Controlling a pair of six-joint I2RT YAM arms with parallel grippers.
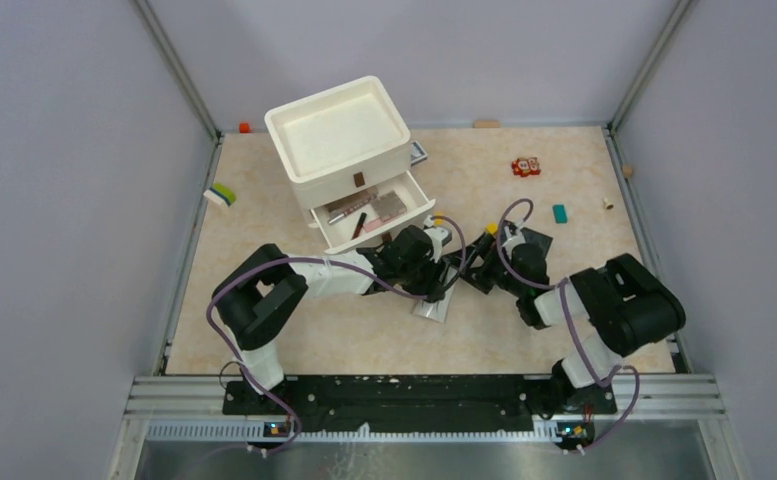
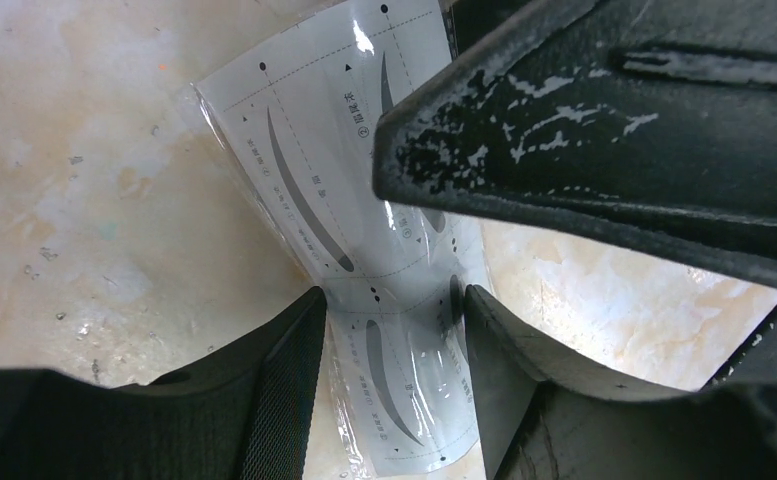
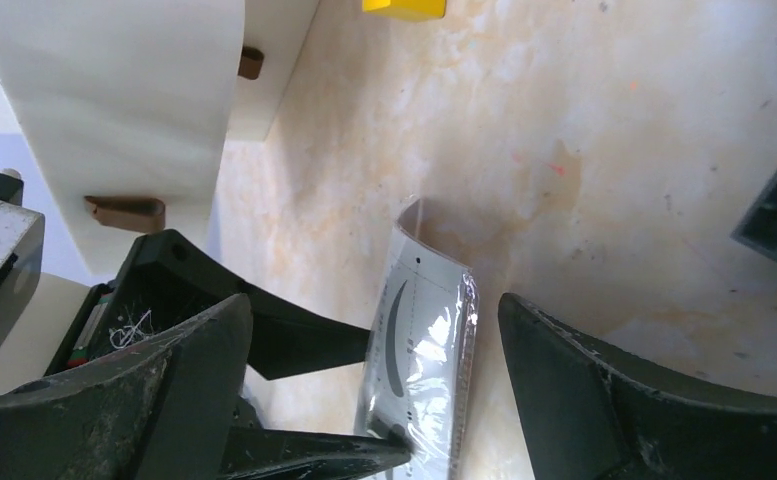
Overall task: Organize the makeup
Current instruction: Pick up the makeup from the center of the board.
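Note:
A white false-eyelash card (image 2: 334,180) in clear wrap lies face up on the table, bowed between the fingers of my left gripper (image 2: 394,340), which is shut on its two long edges. From above the card (image 1: 432,308) shows just below the left gripper (image 1: 432,288). My right gripper (image 3: 374,320) is open wide around the card (image 3: 419,350) without touching it. It sits right beside the left one (image 1: 471,266). More makeup lies in the open drawer (image 1: 376,210) of the white drawer unit (image 1: 339,140).
A yellow block (image 3: 404,8) lies near the unit's corner. Red blocks (image 1: 525,166) and a teal block (image 1: 560,213) sit at the back right. A green and yellow piece (image 1: 223,194) lies at the left edge. A dark flat thing (image 1: 538,240) lies under the right arm.

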